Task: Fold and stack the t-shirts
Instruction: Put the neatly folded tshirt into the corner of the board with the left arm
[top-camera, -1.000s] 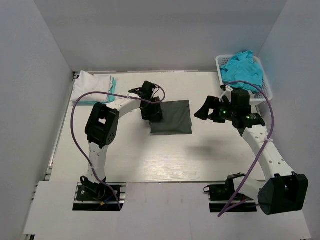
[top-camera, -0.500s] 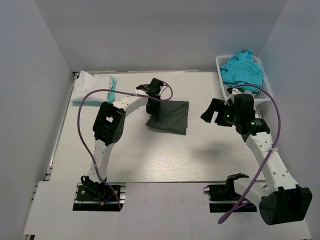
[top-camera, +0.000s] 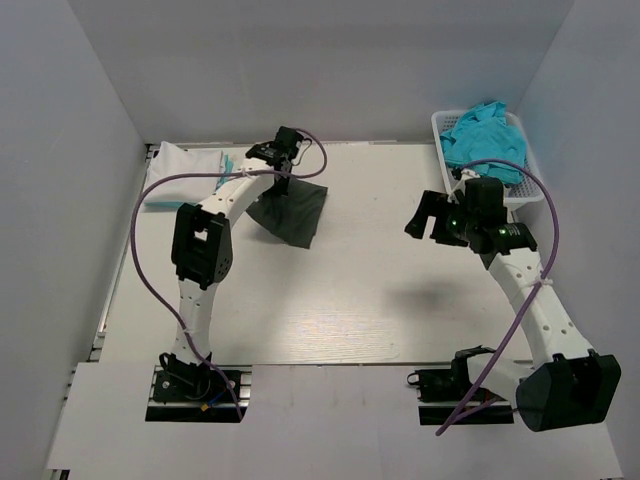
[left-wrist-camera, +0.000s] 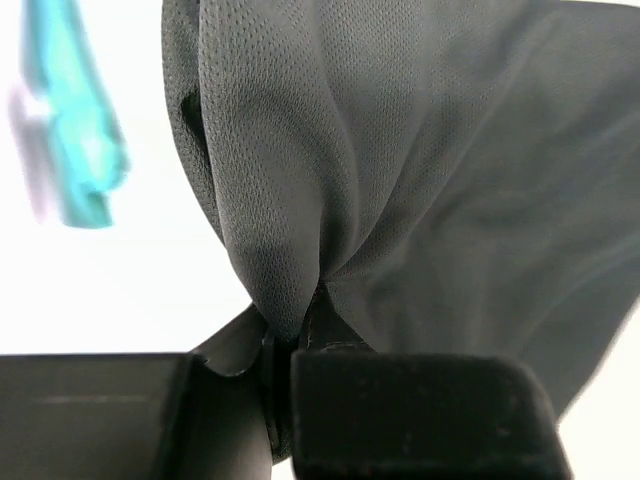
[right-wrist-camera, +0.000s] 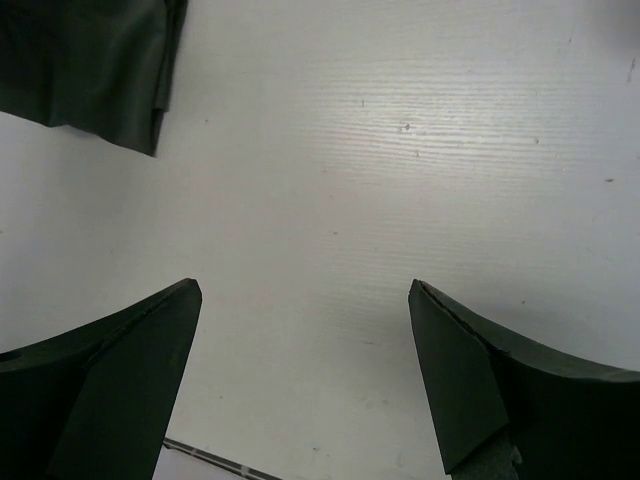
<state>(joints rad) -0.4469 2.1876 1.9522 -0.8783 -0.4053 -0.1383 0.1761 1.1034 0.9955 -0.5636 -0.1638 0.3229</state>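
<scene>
- Left gripper (top-camera: 288, 176) (left-wrist-camera: 280, 352): jaws pinched almost closed on a gathered fold of the dark charcoal grey-green cloth t-shirt (top-camera: 292, 212) (left-wrist-camera: 430, 170); the cloth fans out from the pinch in creases
- That dark t-shirt lies well apart from the white plastic lattice basket (top-camera: 439, 140), on the side away from it; a second ago it lay flat as a neat folded rectangle nearer the basket, and it now hangs bunched and skewed, carried further from the basket
- Right gripper (top-camera: 424, 218) (right-wrist-camera: 305, 345): jaws spread wide with nothing between them, over bare white table (top-camera: 380, 290) just in front of the basket; it has barely shifted and its opening is unchanged
- Crumpled turquoise t-shirts (top-camera: 485, 135) fill the basket, as before
- Folded white t-shirt (top-camera: 180, 170) on a teal t-shirt (top-camera: 227, 165) (left-wrist-camera: 75, 130), furthest from the basket, unmoved
</scene>
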